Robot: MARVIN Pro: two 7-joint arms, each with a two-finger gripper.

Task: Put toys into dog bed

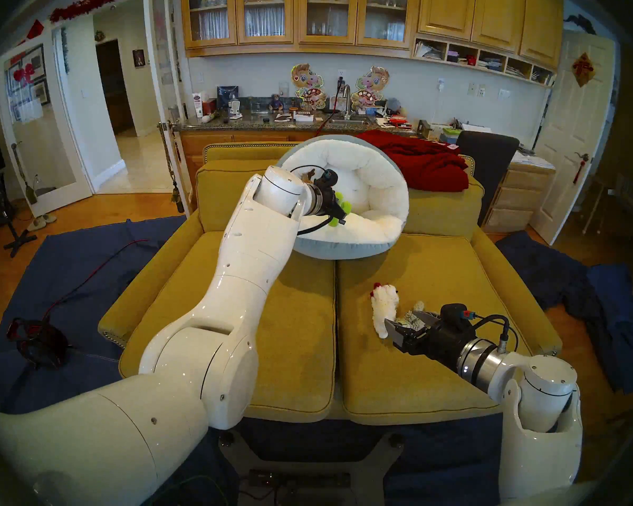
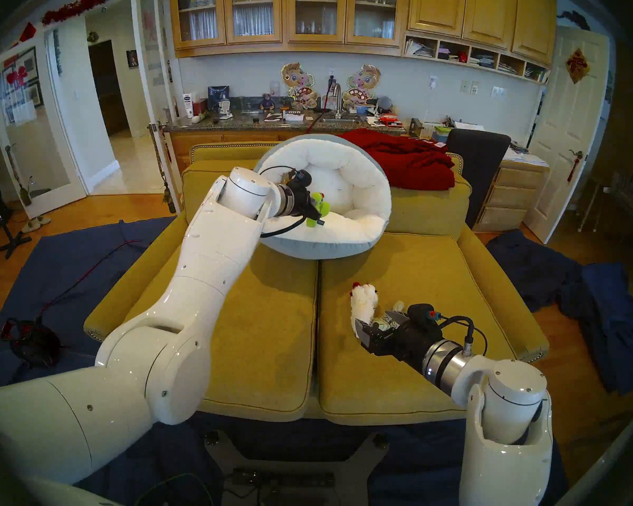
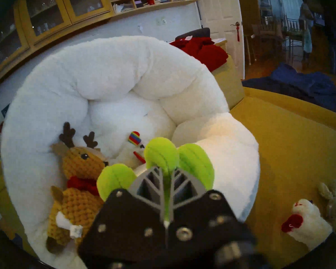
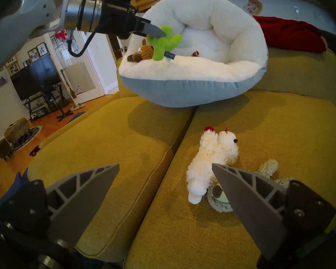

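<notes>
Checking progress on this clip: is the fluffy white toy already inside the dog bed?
No, the fluffy white toy lies on the yellow sofa cushion, in front of the dog bed.

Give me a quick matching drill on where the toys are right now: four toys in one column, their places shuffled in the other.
Toys:
1. green cactus
2. brown reindeer
3. fluffy white animal
4. shaggy beige animal

Places:
A. on the sofa seat, in the open, ahead of the right pincer
B. lying inside the dog bed
C. clamped in the left pincer, over the bed
D. on the sofa seat, partly hidden behind a right pincer finger

Pairs: 1-C, 2-B, 3-A, 4-D
</notes>
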